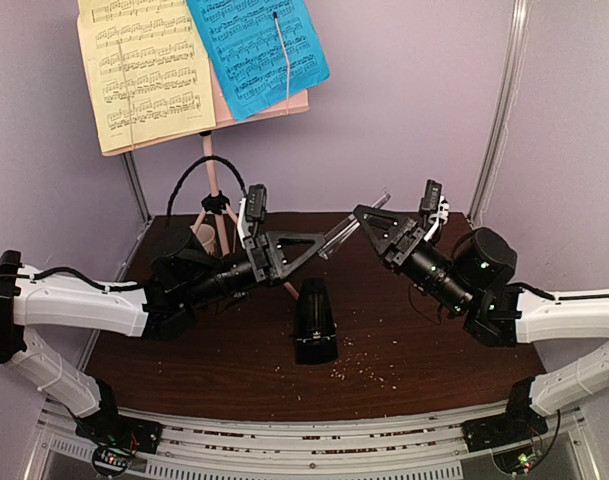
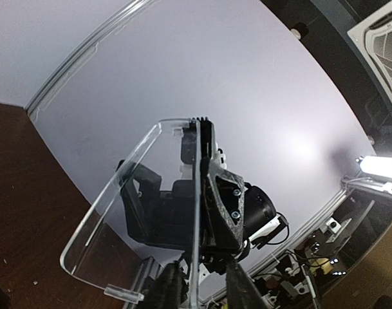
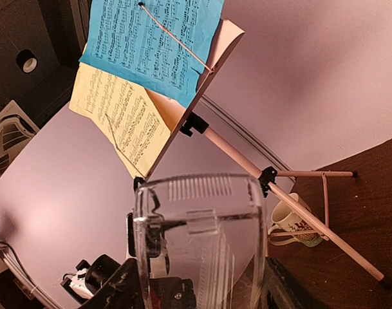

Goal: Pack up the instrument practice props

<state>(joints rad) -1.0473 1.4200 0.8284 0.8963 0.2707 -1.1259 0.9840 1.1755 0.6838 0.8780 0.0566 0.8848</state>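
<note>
My right tool [image 3: 199, 293] grasps the clear plastic metronome cover [image 3: 197, 225] across its width, holding it in the air above the dark wooden table [image 1: 424, 340]. My left tool [image 2: 202, 293] is released, its fingers slightly apart either side of the cover's thin wall. The black pyramid metronome [image 1: 314, 318] stands uncovered on the table below.

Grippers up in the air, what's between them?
The clear plastic cover sits between the left gripper and the right gripper, up above the black metronome. The top view shows it.
</note>
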